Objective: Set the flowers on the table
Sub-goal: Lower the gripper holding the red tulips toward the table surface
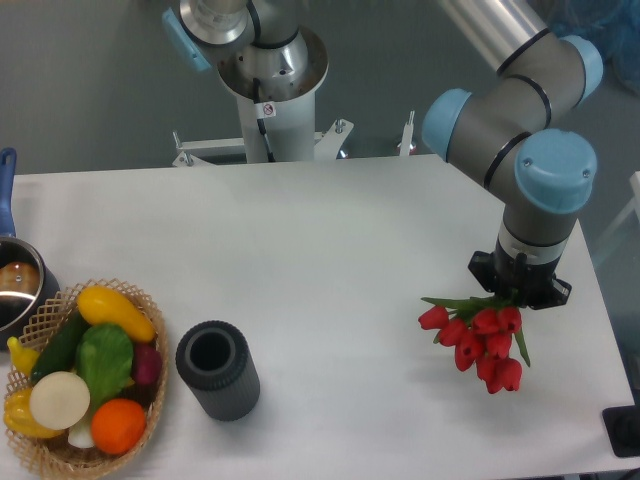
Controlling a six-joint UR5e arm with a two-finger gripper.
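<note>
The flowers (480, 340), a small bunch of red tulips with green stems and leaves, are at the right side of the white table (330, 240). Their stems run up under my gripper (508, 298), which points straight down over them. The wrist hides the fingers, but the gripper seems shut on the stems. The red heads point toward the table's front edge. I cannot tell whether the heads touch the tabletop. The dark cylinder (217, 369) stands empty at the front left, far from the gripper.
A woven wicker basket (150, 400) with toy vegetables and fruit sits at the front left corner. A metal pot (18, 285) with a blue handle is at the left edge. The robot base (268, 90) stands behind the table. A black object (625, 432) is off the front right corner.
</note>
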